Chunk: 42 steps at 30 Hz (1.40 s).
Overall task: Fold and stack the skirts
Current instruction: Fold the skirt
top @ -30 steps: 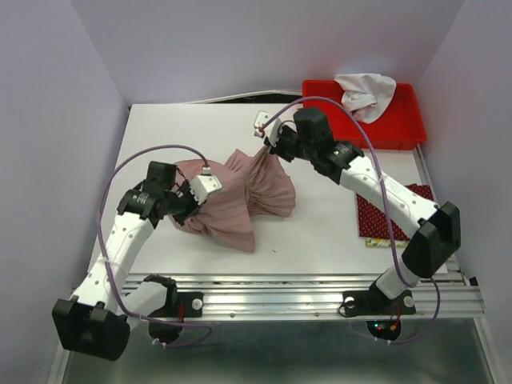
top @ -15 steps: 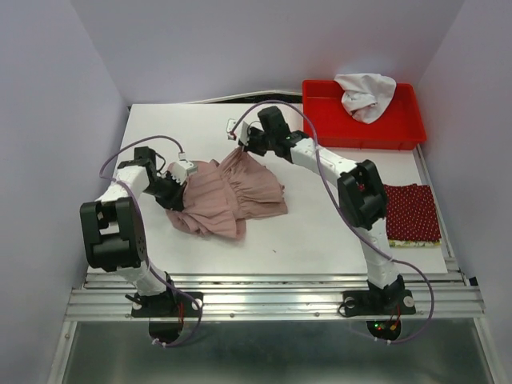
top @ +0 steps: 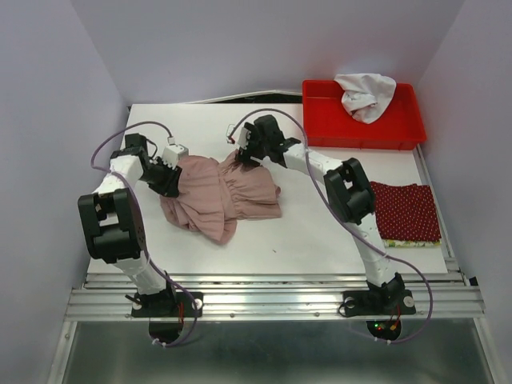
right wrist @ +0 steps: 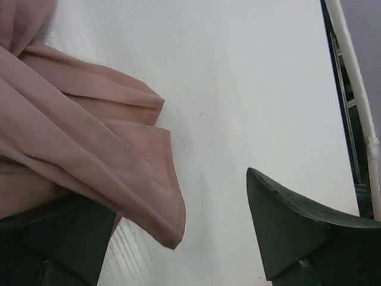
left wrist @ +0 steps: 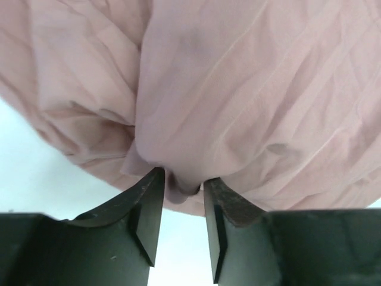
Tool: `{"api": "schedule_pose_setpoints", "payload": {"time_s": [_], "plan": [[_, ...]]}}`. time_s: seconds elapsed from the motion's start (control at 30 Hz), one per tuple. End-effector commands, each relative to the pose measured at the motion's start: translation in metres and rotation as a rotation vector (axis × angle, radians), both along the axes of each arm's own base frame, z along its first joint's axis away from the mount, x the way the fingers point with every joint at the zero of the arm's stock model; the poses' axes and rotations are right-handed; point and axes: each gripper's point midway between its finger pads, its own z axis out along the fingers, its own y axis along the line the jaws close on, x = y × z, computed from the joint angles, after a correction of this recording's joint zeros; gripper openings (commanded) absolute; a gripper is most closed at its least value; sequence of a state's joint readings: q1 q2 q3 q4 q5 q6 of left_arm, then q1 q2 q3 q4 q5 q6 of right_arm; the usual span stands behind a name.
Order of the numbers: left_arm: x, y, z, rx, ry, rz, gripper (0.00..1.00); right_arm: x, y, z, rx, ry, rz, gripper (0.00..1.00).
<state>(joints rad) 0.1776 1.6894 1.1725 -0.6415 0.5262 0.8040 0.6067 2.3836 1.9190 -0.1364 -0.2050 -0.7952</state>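
The dusty-pink pleated skirt (top: 220, 196) lies crumpled on the white table (top: 320, 232), left of centre. My left gripper (top: 171, 174) is at the skirt's left edge. In the left wrist view that gripper (left wrist: 181, 179) has its jaws apart, and a small tuck of the pink skirt (left wrist: 250, 89) sits between the fingertips. My right gripper (top: 241, 155) is at the skirt's back edge. In the right wrist view it (right wrist: 175, 199) is wide open, with the skirt's hem (right wrist: 107, 155) draped over one finger. The dark red dotted skirt (top: 408, 210) lies folded at the right, on the yellow-green one (top: 412, 244).
A red bin (top: 400, 132) holding a white cloth (top: 366, 92) stands at the back right corner. Walls close in the table on the left, back and right. A metal rail (top: 280, 292) runs along the near edge by the arm bases.
Both arms carried the pink skirt down and back-left until it lay on the table. Both grippers went from shut on the cloth to open.
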Motion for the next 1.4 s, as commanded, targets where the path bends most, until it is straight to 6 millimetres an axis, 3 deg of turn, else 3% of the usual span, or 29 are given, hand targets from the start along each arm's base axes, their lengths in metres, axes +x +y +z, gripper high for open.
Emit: {"api": "schedule_pose_setpoints", "payload": {"time_s": [0.0, 0.03, 0.07, 0.17, 0.27, 0.4, 0.47, 0.53, 0.57, 0.67, 0.7, 0.9, 1.07, 1.27, 1.37], "plan": [[0.01, 0.003, 0.059, 0.019, -0.117, 0.021, 0.46, 0.014, -0.005, 0.141, 0.149, -0.183, -0.071, 0.91], [0.015, 0.004, 0.069, 0.019, -0.136, 0.041, 0.47, 0.008, -0.008, 0.146, 0.14, -0.169, -0.066, 0.93], [0.014, 0.004, 0.074, 0.018, -0.133, 0.054, 0.48, 0.002, -0.011, 0.166, 0.159, -0.175, -0.063, 0.97], [0.013, 0.003, 0.077, -0.002, -0.12, 0.092, 0.49, -0.013, -0.02, 0.171, 0.161, -0.107, -0.095, 1.0], [0.016, 0.001, 0.075, -0.016, -0.129, 0.112, 0.49, -0.042, -0.024, 0.174, 0.206, 0.034, -0.105, 0.97], [0.018, -0.003, 0.065, -0.011, -0.122, 0.074, 0.5, -0.103, -0.025, 0.15, 0.23, 0.319, -0.084, 0.85], [0.005, -0.015, 0.068, -0.018, -0.136, -0.078, 0.5, -0.129, -0.023, 0.129, 0.24, 0.467, -0.072, 0.78], [-0.013, -0.044, 0.08, -0.02, -0.196, -0.235, 0.52, -0.147, -0.025, 0.118, 0.245, 0.562, -0.08, 0.72], [-0.025, -0.05, 0.083, 0.044, -0.244, -0.325, 0.53, -0.154, -0.028, 0.102, 0.234, 0.601, -0.09, 0.71], [-0.047, -0.079, 0.078, 0.137, -0.292, -0.484, 0.54, -0.162, -0.029, 0.087, 0.246, 0.662, -0.127, 0.69], [-0.059, -0.099, 0.081, 0.153, -0.319, -0.57, 0.55, -0.164, -0.028, 0.079, 0.247, 0.689, -0.135, 0.69], [-0.115, -0.141, 0.033, 0.225, -0.251, -0.808, 0.6, -0.162, -0.027, 0.034, 0.207, 0.779, -0.195, 0.68], [-0.131, -0.155, 0.006, 0.296, -0.219, -0.912, 0.61, -0.157, -0.031, 0.012, 0.162, 0.775, -0.218, 0.68], [-0.131, -0.157, -0.018, 0.384, -0.198, -0.968, 0.6, -0.154, -0.036, -0.008, 0.117, 0.769, -0.231, 0.68], [-0.124, -0.156, -0.023, 0.422, -0.203, -0.956, 0.5, -0.154, -0.039, -0.016, 0.096, 0.76, -0.23, 0.68]]}}
